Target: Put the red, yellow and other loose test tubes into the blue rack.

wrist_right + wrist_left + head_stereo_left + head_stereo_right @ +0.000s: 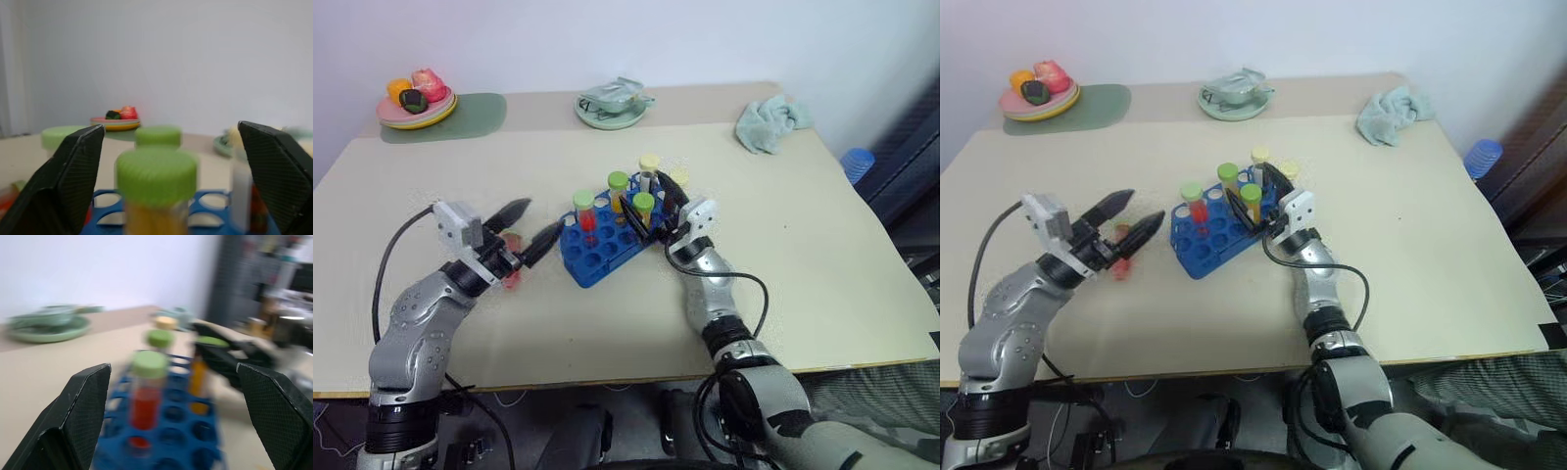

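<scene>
The blue rack (597,257) stands mid-table with several capped tubes upright in it. One with a green cap holds red liquid (585,217). My right gripper (652,208) is open, its fingers on either side of a green-capped tube of yellow liquid (156,178) that stands in the rack, not gripping it. My left gripper (530,227) hangs open just left of the rack with nothing between its fingers. A loose red tube (1121,266) lies on the table under it, partly hidden by the fingers.
At the back left, a plate of toy food (416,106) sits on a green mat (475,117). A green dish (612,108) is at the back centre and a teal cloth (771,124) at the back right. A blue object (858,162) stands beyond the table's right edge.
</scene>
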Motion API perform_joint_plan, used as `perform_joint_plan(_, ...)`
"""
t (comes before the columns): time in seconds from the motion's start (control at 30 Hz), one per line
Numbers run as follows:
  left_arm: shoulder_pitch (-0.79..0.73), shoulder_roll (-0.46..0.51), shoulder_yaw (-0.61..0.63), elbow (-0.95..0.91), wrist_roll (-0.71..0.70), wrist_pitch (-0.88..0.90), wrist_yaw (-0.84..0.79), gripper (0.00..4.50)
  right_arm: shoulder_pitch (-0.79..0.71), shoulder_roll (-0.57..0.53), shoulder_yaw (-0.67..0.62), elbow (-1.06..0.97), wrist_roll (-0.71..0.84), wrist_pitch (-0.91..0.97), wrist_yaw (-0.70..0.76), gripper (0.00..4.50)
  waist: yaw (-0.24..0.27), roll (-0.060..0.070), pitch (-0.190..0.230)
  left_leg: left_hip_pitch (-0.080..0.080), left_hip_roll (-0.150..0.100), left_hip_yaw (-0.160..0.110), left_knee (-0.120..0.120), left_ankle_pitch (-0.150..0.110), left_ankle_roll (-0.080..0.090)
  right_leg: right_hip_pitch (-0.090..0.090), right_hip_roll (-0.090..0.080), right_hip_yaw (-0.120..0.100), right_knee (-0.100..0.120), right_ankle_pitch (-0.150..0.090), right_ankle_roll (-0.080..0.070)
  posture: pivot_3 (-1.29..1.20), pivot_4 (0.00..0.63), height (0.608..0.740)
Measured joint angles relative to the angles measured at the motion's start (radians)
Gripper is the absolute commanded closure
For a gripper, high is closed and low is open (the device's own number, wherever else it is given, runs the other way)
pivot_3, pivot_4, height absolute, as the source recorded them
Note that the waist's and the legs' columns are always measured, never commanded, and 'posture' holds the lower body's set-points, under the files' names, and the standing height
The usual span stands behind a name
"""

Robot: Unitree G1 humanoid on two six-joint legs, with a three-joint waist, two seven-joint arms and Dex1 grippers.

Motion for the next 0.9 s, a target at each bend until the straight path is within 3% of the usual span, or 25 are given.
perform_joint_plan(0.13, -0.003, -0.017, 0.035, -0.034, -0.002, 0.059, 0.141, 0.28, 0.123, -0.100, 0.084, -0.316, 0.001, 0.218, 0.039, 0.05, 0.003, 0.000, 0.000, -0.001, 0.000, 0.000, 0.000, 0.000, 0.000, -0.001, 0.000, 0.000, 0.000, 0.000, 0.000, 0.00, 0.150, 0.740)
perform_joint_plan(0.27, -0.065, -0.019, 0.090, -0.046, -0.016, 0.211, 0.352, 0.28, 0.221, -0.280, 0.118, -0.632, 0.029, 0.501, 0.083, 0.05, 0.010, 0.000, 0.001, -0.004, 0.000, 0.000, 0.001, 0.000, 0.000, -0.002, 0.000, 0.000, 0.000, 0.000, 0.000, 0.00, 0.150, 0.740)
perform_joint_plan(0.43, -0.273, 0.009, 0.152, -0.037, -0.129, 0.669, 0.663, 0.28, 0.294, -0.586, 0.070, -0.952, 0.173, 0.889, 0.158, 0.05, 0.023, -0.001, 0.002, -0.009, 0.000, 0.000, 0.002, 0.000, 0.000, -0.006, 0.000, -0.001, -0.001, 0.000, 0.001, 0.00, 0.150, 0.740)
perform_joint_plan(0.53, -0.431, -0.025, 0.221, 0.014, -0.173, 0.908, 0.809, 0.28, 0.315, -0.773, 0.014, -1.035, 0.250, 1.067, 0.231, 0.05, 0.030, -0.003, 0.003, -0.011, 0.000, -0.001, 0.003, 0.000, 0.000, -0.007, 0.000, -0.002, -0.002, 0.000, 0.001, 0.00, 0.150, 0.740)
perform_joint_plan(0.67, -0.643, -0.120, 0.336, 0.130, -0.136, 1.186, 0.957, 0.28, 0.313, -0.921, -0.039, -1.078, 0.332, 1.191, 0.328, 0.05, 0.029, -0.007, 0.005, -0.011, 0.001, -0.001, 0.004, 0.000, 0.000, -0.007, -0.001, -0.003, -0.003, 0.000, 0.001, 0.00, 0.150, 0.740)
perform_joint_plan(0.9, -0.738, -0.194, 0.397, 0.295, -0.053, 1.278, 1.150, 0.28, 0.307, -0.997, -0.057, -1.090, 0.375, 1.258, 0.390, 0.05, 0.032, -0.009, 0.006, -0.013, 0.001, 0.000, 0.004, 0.000, -0.002, -0.009, -0.001, -0.003, -0.002, 0.000, 0.001, 0.00, 0.150, 0.740)
